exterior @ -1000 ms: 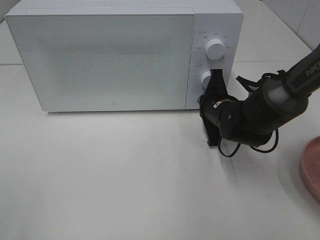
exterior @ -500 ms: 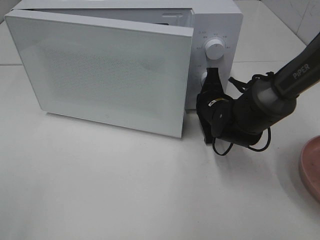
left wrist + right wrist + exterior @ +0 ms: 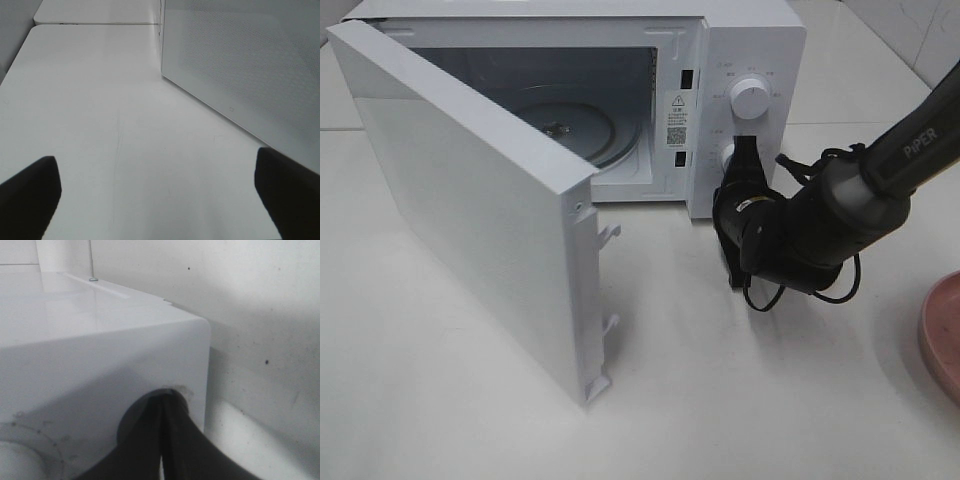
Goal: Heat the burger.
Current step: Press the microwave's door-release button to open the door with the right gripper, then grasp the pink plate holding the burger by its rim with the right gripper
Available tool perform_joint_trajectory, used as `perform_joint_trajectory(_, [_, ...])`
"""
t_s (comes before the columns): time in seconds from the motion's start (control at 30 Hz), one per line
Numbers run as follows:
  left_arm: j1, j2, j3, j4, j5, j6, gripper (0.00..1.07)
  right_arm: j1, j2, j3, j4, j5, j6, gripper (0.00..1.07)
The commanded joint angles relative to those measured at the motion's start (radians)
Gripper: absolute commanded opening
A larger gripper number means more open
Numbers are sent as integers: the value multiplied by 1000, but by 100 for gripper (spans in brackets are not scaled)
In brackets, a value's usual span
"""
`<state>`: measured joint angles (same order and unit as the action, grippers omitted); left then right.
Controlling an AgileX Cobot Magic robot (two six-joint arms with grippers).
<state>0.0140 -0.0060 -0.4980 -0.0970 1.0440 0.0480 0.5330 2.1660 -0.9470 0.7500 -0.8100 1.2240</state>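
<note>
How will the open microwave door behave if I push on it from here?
The door probably swings rather than flexes: it looks like a rigid flat panel hinged on the left side of the microwave in the high view. Standing wide open, it likely moves with a light push. Its two latch hooks stick out from the free edge and could snag.

Glossy white microwave casing (image 3: 750,30), glass turntable (image 3: 570,125), smooth matt tabletop (image 3: 720,400).

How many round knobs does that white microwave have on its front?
2. The upper knob is in full view on the right side of the microwave. The lower knob sits just below it, partly hidden behind the right tool.
</note>
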Motion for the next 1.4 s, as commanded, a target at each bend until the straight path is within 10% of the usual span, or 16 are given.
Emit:
perform_joint_trajectory(0.03, [2,-26,2,-10,-8,-1,103,-30,-45,-33,-67,-117,-15,0])
perform_joint_trajectory(0.87, [2,-26,2,-10,-8,-1,103,-30,-194,122,-79,244,-150,1])
perform_joint_trajectory(1.4, [2,-25,2,-10,-8,-1,103,-56,-438,174,-114,658,-726,3])
